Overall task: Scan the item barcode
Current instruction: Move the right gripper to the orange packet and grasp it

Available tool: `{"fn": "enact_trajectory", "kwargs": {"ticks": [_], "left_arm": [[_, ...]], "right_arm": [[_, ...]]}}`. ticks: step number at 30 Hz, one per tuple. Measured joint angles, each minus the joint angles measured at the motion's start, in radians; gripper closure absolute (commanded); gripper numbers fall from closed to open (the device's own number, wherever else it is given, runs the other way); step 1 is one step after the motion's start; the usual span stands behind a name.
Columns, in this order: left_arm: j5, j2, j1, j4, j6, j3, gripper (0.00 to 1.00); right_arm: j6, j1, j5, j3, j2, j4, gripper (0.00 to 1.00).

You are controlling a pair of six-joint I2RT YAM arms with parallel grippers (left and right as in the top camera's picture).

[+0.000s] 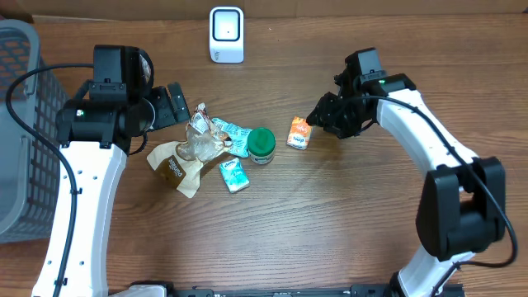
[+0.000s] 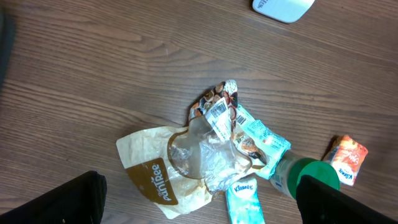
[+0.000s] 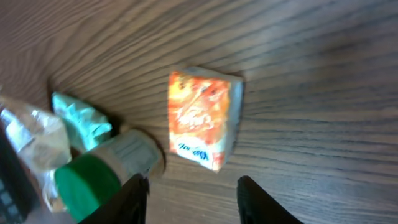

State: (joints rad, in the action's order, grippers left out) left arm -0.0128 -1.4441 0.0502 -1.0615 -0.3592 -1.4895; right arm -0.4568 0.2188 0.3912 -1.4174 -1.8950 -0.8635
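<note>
A small orange packet lies on the wooden table, right of a green-capped bottle. My right gripper hovers just beside the packet. In the right wrist view the packet lies just ahead of the right gripper, whose jaws stand apart over bare wood with nothing held. The bottle is next to the left finger. A white scanner stands at the table's back edge. My left gripper is wide open above a pile of wrappers; a snack wrapper there shows a barcode label.
The pile holds a brown paper bag, clear crumpled plastic, a teal wrapper and a teal tissue pack. A grey basket stands at the left edge.
</note>
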Motion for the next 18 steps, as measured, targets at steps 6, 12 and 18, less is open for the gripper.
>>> {"fn": "enact_trajectory", "kwargs": {"ticks": [6,12,18], "left_arm": [[0.0,0.0,0.0,0.0,0.0,0.0,0.01],[0.0,0.0,0.0,0.0,0.0,0.0,0.01],[0.0,0.0,0.0,0.0,0.0,0.0,0.0]], "right_arm": [[-0.053,0.02,-0.004,0.0,-0.084,0.018,0.58],[-0.068,0.038,0.003,0.0,-0.157,0.055,0.59],[-0.082,0.045,0.01,0.0,-0.203,0.089,0.7]]}}
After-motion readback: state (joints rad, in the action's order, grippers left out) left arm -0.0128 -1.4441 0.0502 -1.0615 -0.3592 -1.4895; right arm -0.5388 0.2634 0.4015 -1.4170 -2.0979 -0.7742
